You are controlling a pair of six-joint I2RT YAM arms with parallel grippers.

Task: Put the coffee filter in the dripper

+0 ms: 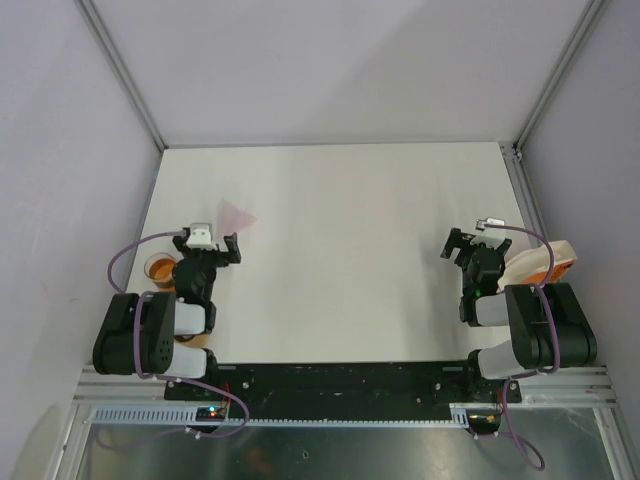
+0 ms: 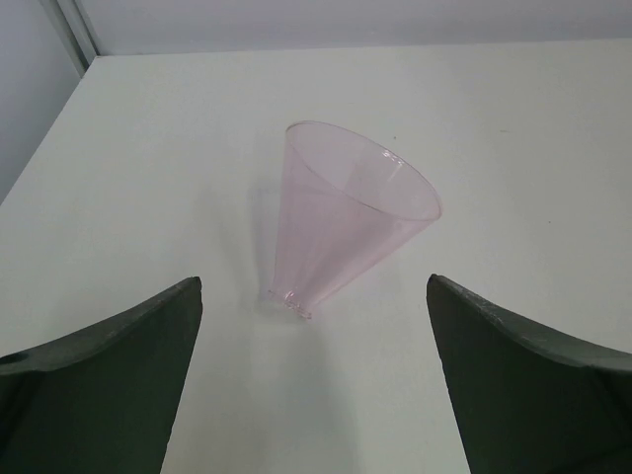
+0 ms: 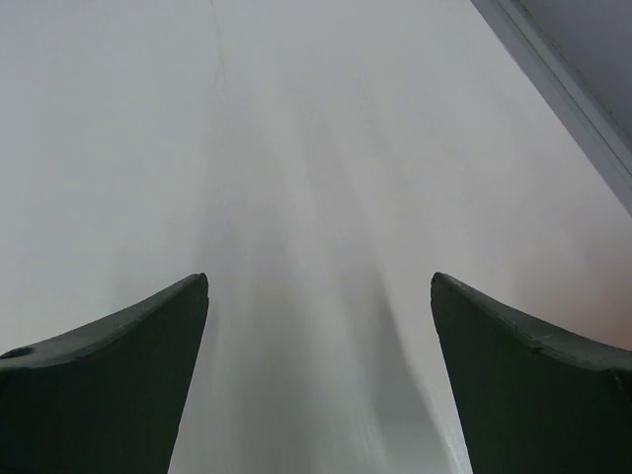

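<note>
The coffee filter (image 2: 341,212) is a thin, pale pink, half-transparent cone. It lies on its side on the white worktop (image 1: 380,250), in the left half. Its wide round mouth is open and its narrow tip touches the surface. The dripper (image 1: 160,268) is a small orange translucent cup at the left edge of the worktop. It is partly hidden and seems to stand upright. The two are near each other but not touching.
</note>
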